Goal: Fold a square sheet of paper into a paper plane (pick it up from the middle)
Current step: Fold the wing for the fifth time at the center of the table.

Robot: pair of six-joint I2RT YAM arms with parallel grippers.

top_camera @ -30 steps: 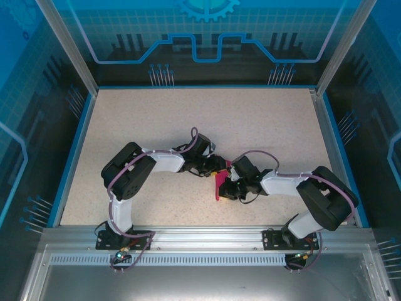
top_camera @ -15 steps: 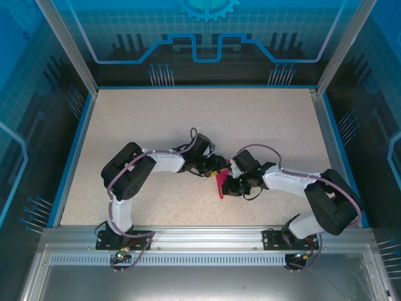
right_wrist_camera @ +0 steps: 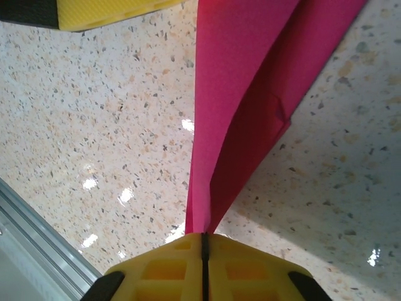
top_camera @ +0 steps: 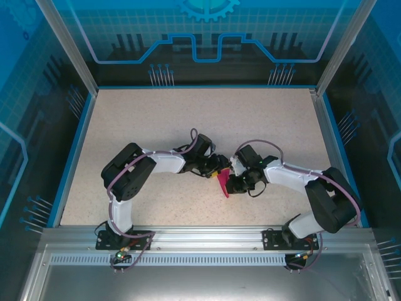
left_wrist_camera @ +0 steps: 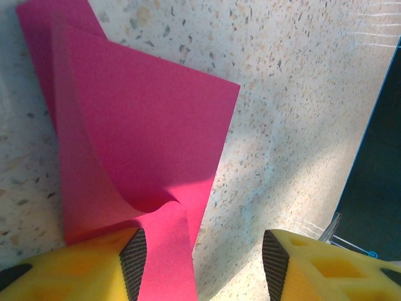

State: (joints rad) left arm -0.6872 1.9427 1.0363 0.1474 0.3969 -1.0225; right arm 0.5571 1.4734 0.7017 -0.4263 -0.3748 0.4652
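Observation:
The square sheet of paper point(top_camera: 223, 184), magenta-pink, is folded into a narrow layered shape and stands on edge at mid-table between the two arms. My right gripper point(right_wrist_camera: 204, 237) is shut on its folded edge, and the layers point(right_wrist_camera: 250, 75) fan away from the jaws above the tabletop. My left gripper point(left_wrist_camera: 203, 251) is open. A pink flap point(left_wrist_camera: 138, 125) runs in past its left finger pad point(left_wrist_camera: 133, 257) and the other pad point(left_wrist_camera: 274, 257) stands well apart from it. Seen from above, the left gripper point(top_camera: 216, 168) is just up-left of the right gripper point(top_camera: 230, 183).
The speckled beige tabletop point(top_camera: 188, 119) is bounded by a blue rim point(top_camera: 75, 150). An aluminium rail point(top_camera: 200, 235) runs along the near edge. The left gripper's yellow finger point(right_wrist_camera: 106, 12) shows at the top left of the right wrist view.
The left gripper's jaws have opened wider. The right gripper has shifted slightly right and up with the paper, which now looks narrower from above.

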